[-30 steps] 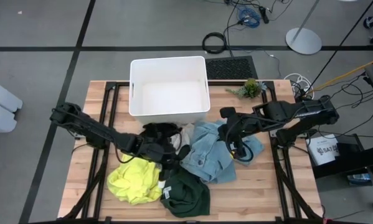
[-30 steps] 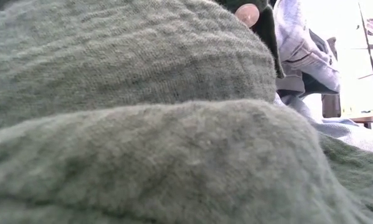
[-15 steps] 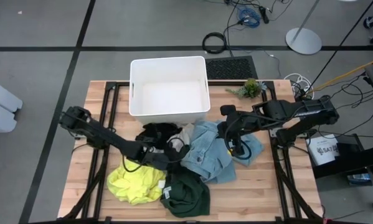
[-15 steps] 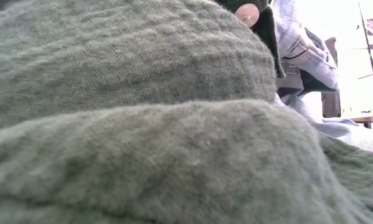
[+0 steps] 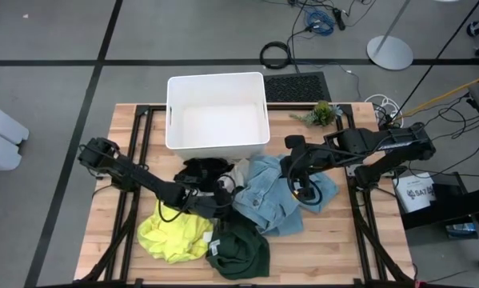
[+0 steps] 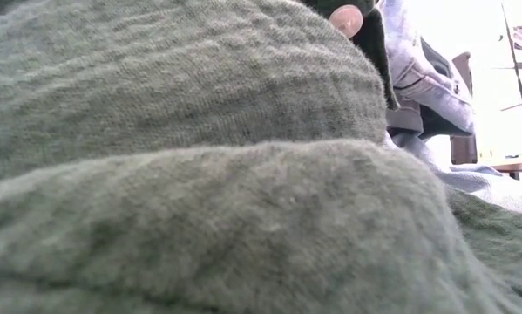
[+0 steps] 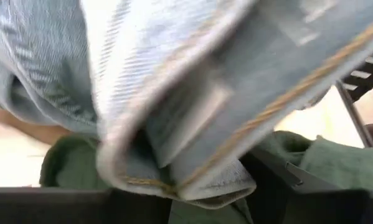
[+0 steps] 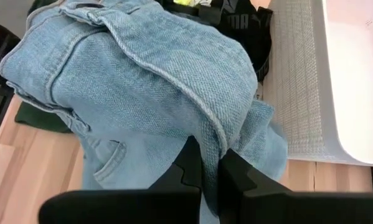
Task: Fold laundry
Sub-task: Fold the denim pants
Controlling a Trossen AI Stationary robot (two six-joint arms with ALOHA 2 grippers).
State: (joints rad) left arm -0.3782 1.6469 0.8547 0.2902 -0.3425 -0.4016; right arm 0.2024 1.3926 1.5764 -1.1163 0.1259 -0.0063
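The light blue jeans lie crumpled at the table's middle, on the dark green garment. The bright yellow garment lies at the near left. The black garment and the white one with grey pattern lie in front of the bin. My left gripper is at the jeans' left edge, with denim between its fingers. My right gripper is shut on the jeans' right side. The dark green cloth fills the low view. My left gripper has a bunched, stitched edge of the jeans between its two fingers, several layers thick. It comes low from the table's left. The denim hangs over the fingers, and the dark green garment lies below it. My right gripper pinches a raised fold of the jeans between its two fingers, on the side toward the table's right. It comes from the right, slanting down. The rest of the jeans lies on the table and on the other garments.
A white plastic bin stands at the table's far middle. A small green plant lies at the far right. Bare wood shows at the table's near right and far left.
My left gripper has hardly moved and is still at the jeans' left edge. In the low view, the denim beyond the green cloth has sunk a little.
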